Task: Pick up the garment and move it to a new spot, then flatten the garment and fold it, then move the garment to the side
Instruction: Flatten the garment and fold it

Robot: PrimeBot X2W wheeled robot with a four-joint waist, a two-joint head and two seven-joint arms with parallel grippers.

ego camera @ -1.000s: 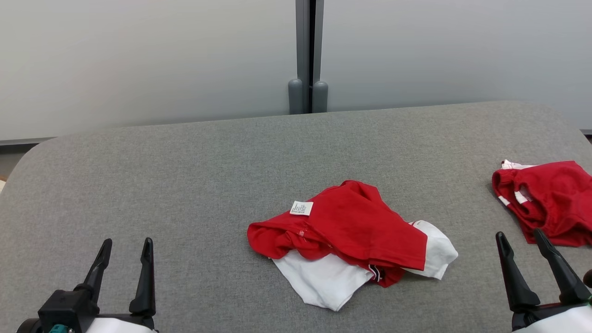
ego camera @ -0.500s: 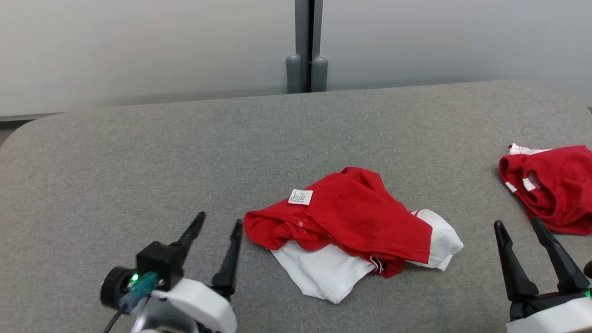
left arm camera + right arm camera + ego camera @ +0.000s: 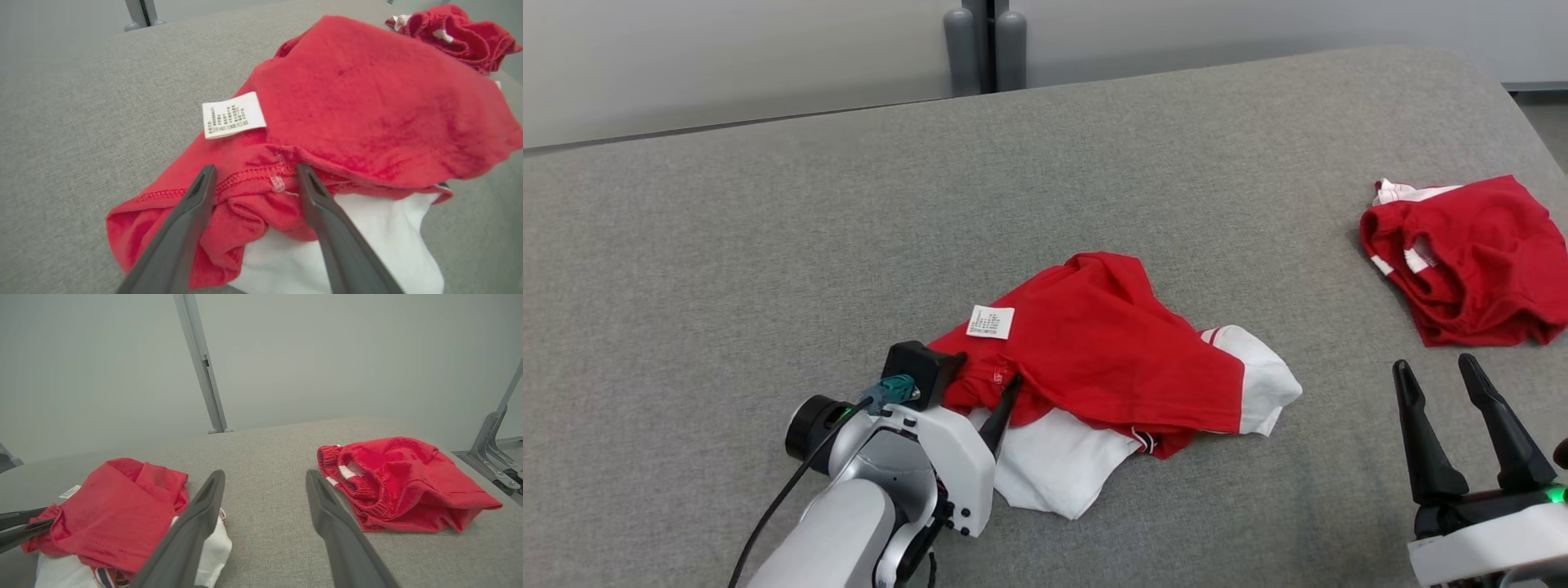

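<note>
The garment is a crumpled red and white piece with a white care label, lying mid-table; it also shows in the left wrist view and the right wrist view. My left gripper is open at its left edge. In the left wrist view that gripper straddles the red stitched hem, with its fingers resting on the cloth and not closed on it. My right gripper stands open at the lower right, over bare table, with nothing between its fingers.
A second red bundle with white stripes lies at the table's right, just beyond the right gripper. The grey padded table stretches wide to the left and back. Behind it stand a pale wall and a grey post.
My left arm has swung forward and to the right, from the table's lower left up to the garment's left edge. The head camera has tilted down and shifted. The right gripper has moved down a little.
</note>
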